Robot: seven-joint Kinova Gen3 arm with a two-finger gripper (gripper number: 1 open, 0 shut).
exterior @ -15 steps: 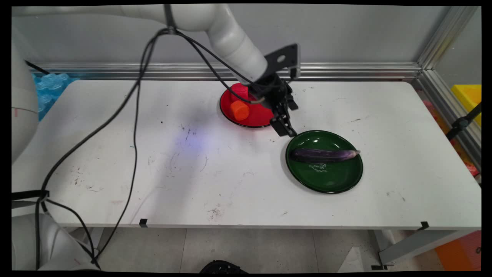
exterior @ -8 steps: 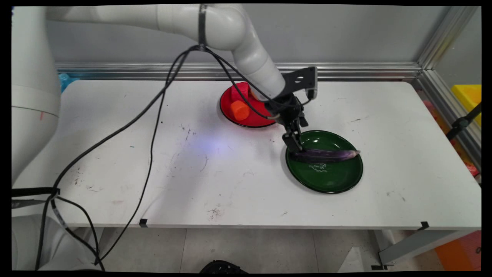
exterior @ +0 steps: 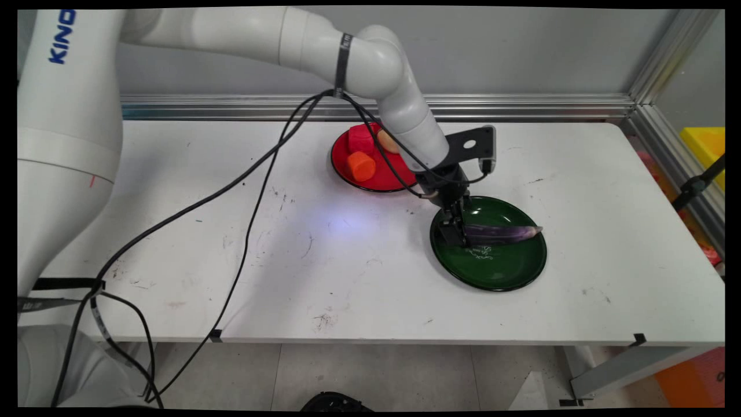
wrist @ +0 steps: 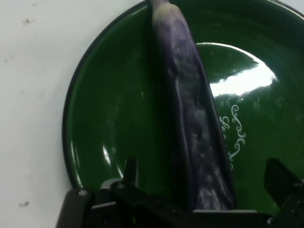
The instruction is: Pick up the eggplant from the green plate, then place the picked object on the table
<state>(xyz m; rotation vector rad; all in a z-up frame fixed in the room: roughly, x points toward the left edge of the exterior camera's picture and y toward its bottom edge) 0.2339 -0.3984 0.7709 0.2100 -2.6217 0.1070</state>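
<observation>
A long purple eggplant (exterior: 501,233) lies across a dark green plate (exterior: 498,269) right of the table's middle. My gripper (exterior: 453,234) is down at the eggplant's left, thicker end. In the hand view the eggplant (wrist: 190,104) runs up from between my fingers, and the green plate (wrist: 114,118) fills the space around it. The gripper (wrist: 204,178) is open, one finger on each side of the eggplant, with a gap on the right side. I cannot tell whether the fingers touch the plate.
A red plate (exterior: 388,176) behind and to the left carries an orange piece (exterior: 361,165), a red block (exterior: 360,139) and a pale round thing (exterior: 386,141). Black cables (exterior: 249,231) trail across the table's left half. A metal rail (exterior: 550,107) lines the back edge.
The gripper has come from beside the red plate, right and down toward the near side, onto the green plate and over the eggplant's left end. The eggplant and plates have not shifted.
</observation>
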